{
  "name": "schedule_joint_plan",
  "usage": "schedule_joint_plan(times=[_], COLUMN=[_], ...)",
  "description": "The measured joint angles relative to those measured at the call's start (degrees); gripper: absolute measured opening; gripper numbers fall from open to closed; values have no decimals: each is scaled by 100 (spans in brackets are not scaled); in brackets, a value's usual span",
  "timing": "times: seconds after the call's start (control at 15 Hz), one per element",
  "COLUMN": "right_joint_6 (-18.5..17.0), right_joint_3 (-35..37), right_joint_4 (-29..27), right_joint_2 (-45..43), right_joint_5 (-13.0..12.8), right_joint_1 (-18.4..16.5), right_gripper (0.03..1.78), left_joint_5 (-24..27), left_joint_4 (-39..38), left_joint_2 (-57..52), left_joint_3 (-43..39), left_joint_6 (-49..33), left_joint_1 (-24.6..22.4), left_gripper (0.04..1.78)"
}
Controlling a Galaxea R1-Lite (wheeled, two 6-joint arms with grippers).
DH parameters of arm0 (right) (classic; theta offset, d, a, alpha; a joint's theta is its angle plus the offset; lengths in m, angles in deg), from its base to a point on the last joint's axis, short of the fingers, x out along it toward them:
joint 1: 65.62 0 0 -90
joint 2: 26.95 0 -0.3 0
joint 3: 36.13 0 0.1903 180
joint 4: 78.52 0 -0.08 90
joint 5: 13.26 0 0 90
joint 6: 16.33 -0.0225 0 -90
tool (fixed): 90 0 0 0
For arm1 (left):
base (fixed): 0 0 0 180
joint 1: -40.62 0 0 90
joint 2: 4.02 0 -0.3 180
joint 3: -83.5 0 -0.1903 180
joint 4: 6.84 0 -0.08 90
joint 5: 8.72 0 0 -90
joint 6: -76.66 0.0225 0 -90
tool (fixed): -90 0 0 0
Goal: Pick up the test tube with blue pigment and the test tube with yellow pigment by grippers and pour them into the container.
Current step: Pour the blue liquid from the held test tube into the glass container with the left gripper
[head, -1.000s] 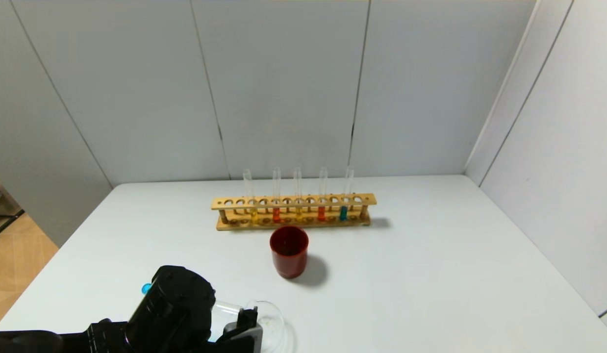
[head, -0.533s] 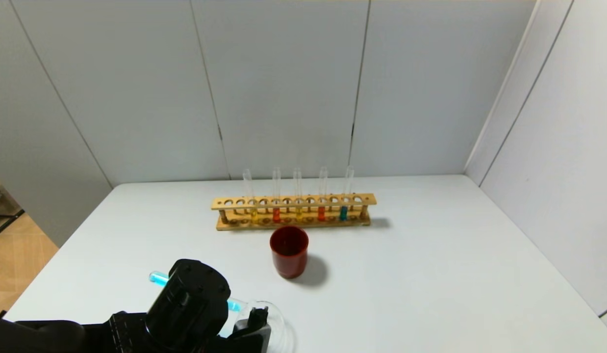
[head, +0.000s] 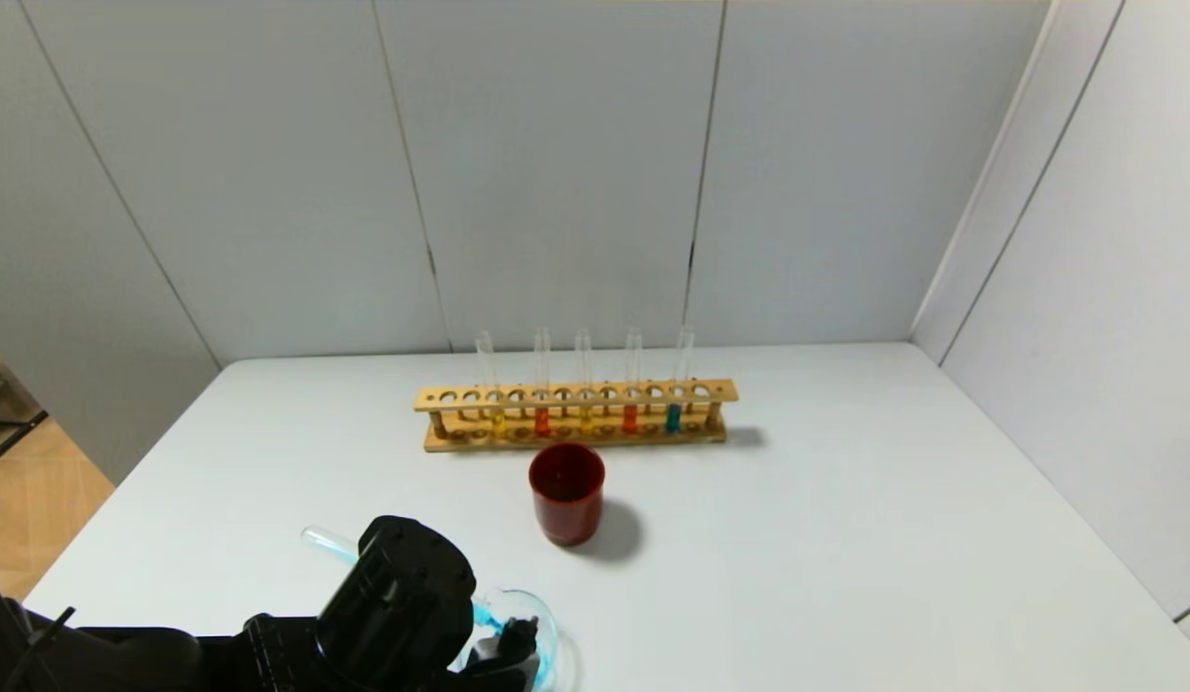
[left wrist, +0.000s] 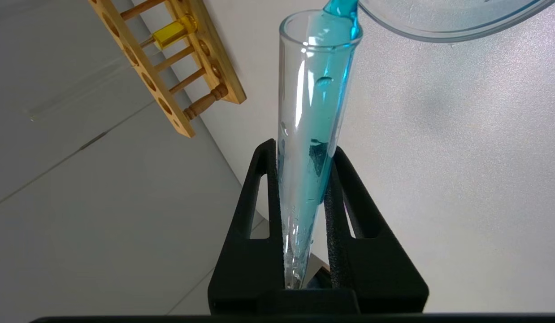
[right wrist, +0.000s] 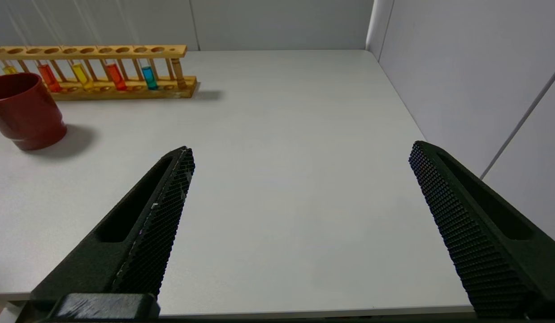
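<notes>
My left gripper is at the table's front left, shut on the test tube with blue pigment. The tube is tilted, mouth down over the clear glass beaker. In the left wrist view the gripper clamps the tube, and teal liquid runs out of its mouth into the beaker. A second blue tube and two yellow tubes stand in the wooden rack. My right gripper is open and empty above the table's front right, out of the head view.
A dark red cup stands between the rack and the beaker. Two orange-red tubes are in the rack. Grey walls close the back and the right side. The table's left edge drops to the floor.
My left gripper has moved right and tipped the tube further. The blue liquid has run from the closed end to the mouth and now flows into the beaker.
</notes>
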Motion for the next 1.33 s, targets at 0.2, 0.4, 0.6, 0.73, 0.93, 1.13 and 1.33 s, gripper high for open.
schedule_joint_plan(times=[0.2, 0.4, 0.6, 0.73, 0.93, 1.13, 1.33], right_joint_6=[0, 0, 0, 0, 0, 0, 0], right_joint_3=[0, 0, 0, 0, 0, 0, 0], right_joint_4=[0, 0, 0, 0, 0, 0, 0], right_joint_2=[0, 0, 0, 0, 0, 0, 0], right_joint_5=[0, 0, 0, 0, 0, 0, 0], right_joint_1=[0, -2, 0, 0, -2, 0, 0], right_gripper=[175, 175, 175, 175, 175, 175, 175], left_joint_5=[0, -7, -77, -83, -83, -112, -123], left_joint_4=[-21, -13, -38, -44, -40, -27, -2], left_joint_2=[22, 34, 89, 155, 256, 321, 400], left_joint_3=[-50, -66, -27, 20, 59, 69, 80], left_joint_6=[-17, -12, -34, -39, -30, 11, 24], left_joint_1=[2, 5, -26, -35, -41, -41, -35], left_gripper=[31, 31, 31, 31, 31, 31, 31])
